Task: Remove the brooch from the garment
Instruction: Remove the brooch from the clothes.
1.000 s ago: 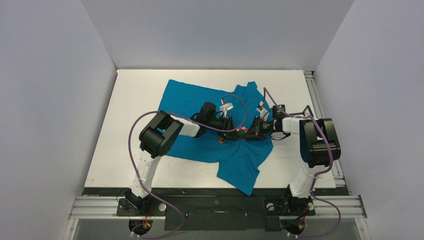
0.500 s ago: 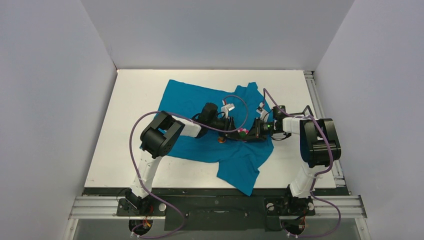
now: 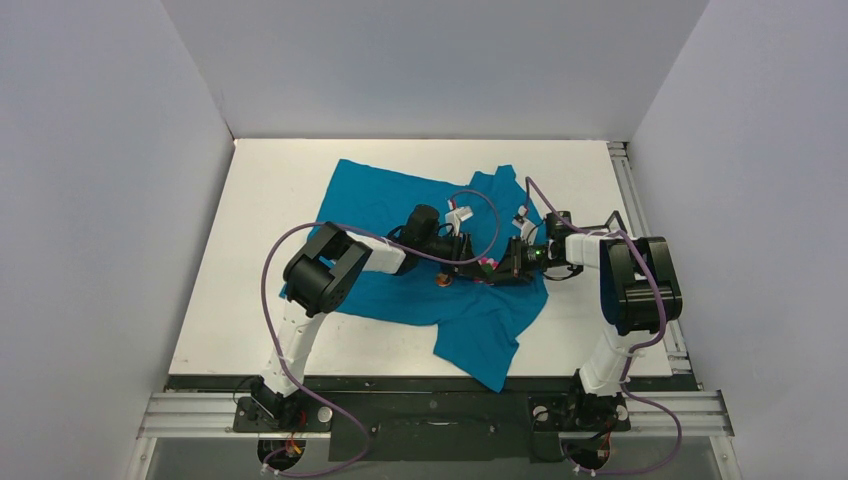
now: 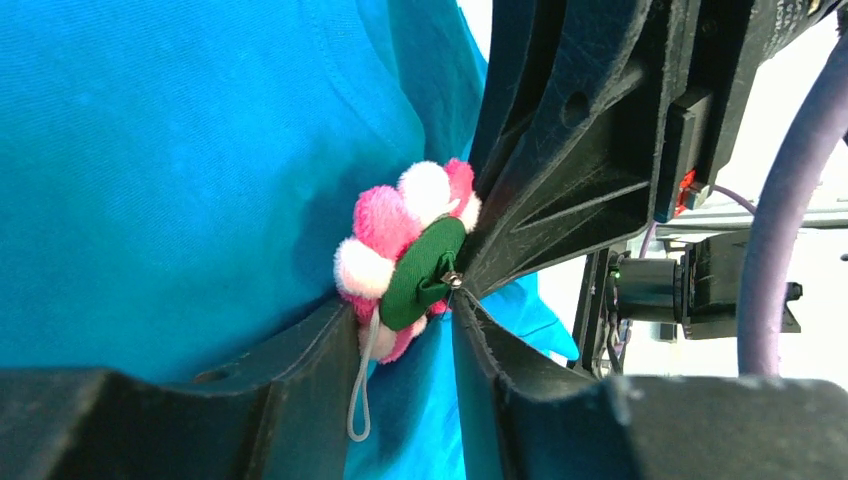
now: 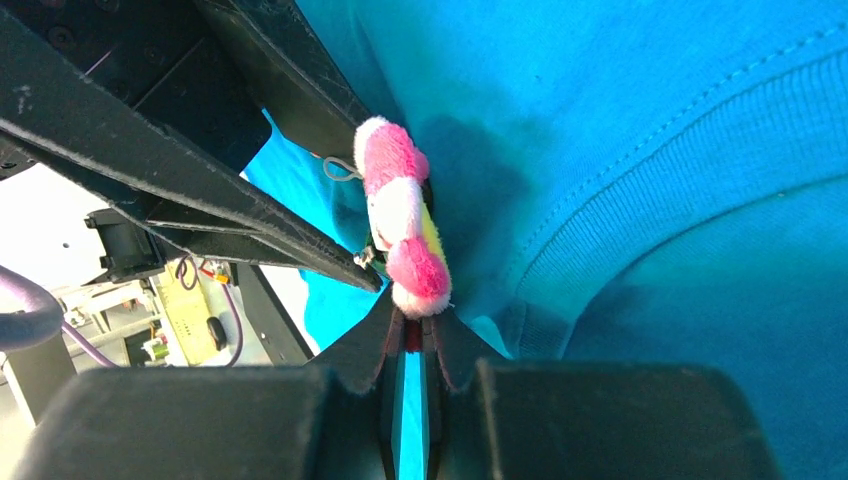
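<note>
We see the garment [image 3: 380,195], a teal T-shirt, spread rumpled over the middle of the white worktop [image 3: 270,180], one corner trailing toward the near edge. Both arms reach in over it and meet tip to tip near the shirt's right side, just near of its collar. The brooch [image 4: 405,260] sits exactly there, between the two hands and against the cloth. It is turned so that the left wrist camera shows us its round green back [image 4: 425,262] and a small metal catch [image 4: 452,281], ringed by pink and white plush petals, with a thin grey loop of cord [image 4: 360,400] hanging from it. The left hand [image 4: 400,305] is narrowed about the brooch, one fingertip under the petals on the left and the other against the edge of the green disc. The right hand [image 5: 412,330] comes in from the right with its fingers [image 5: 455,350] pressed together on the lower edge of the brooch, which here shows edge-on with a sliver of yellow. Ribbed collar stitching runs just right of it.
</note>
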Action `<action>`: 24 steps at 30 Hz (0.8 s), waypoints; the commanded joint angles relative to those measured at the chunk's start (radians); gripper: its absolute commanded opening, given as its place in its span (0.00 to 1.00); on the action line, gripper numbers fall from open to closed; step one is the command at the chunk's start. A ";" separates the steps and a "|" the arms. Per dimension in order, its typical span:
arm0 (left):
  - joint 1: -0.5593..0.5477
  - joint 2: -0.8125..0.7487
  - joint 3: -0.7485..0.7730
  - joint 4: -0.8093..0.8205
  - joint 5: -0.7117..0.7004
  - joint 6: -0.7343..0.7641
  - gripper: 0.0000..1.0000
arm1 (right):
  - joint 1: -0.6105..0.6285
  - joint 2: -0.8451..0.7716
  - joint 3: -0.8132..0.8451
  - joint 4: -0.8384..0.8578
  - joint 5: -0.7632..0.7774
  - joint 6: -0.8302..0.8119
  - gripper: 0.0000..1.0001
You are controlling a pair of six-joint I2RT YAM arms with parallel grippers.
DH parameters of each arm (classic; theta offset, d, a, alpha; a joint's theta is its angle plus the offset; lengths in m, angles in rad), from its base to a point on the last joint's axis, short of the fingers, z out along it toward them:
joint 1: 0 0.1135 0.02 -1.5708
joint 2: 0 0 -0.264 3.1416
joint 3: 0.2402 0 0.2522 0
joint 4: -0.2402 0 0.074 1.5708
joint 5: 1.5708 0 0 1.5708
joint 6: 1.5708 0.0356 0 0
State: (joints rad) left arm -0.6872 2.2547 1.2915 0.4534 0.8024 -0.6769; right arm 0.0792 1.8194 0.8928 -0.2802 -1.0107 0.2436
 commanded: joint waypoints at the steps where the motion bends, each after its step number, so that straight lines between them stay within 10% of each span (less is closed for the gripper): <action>1: -0.018 0.009 0.050 0.008 -0.017 0.022 0.31 | 0.008 -0.012 0.023 -0.007 -0.042 -0.029 0.00; 11: -0.018 0.004 0.050 0.012 -0.006 0.030 0.04 | -0.003 -0.007 0.023 -0.010 -0.038 -0.037 0.00; 17: 0.005 -0.014 0.032 0.062 0.028 0.001 0.41 | -0.021 -0.006 0.031 -0.037 -0.024 -0.069 0.00; 24: 0.038 -0.066 0.012 0.038 0.043 0.042 0.51 | -0.024 -0.017 0.055 -0.064 0.019 -0.107 0.00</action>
State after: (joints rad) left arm -0.6762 2.2555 1.2984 0.4614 0.8368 -0.6731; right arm 0.0593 1.8198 0.9127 -0.3305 -0.9989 0.1864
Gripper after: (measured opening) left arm 0.498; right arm 0.024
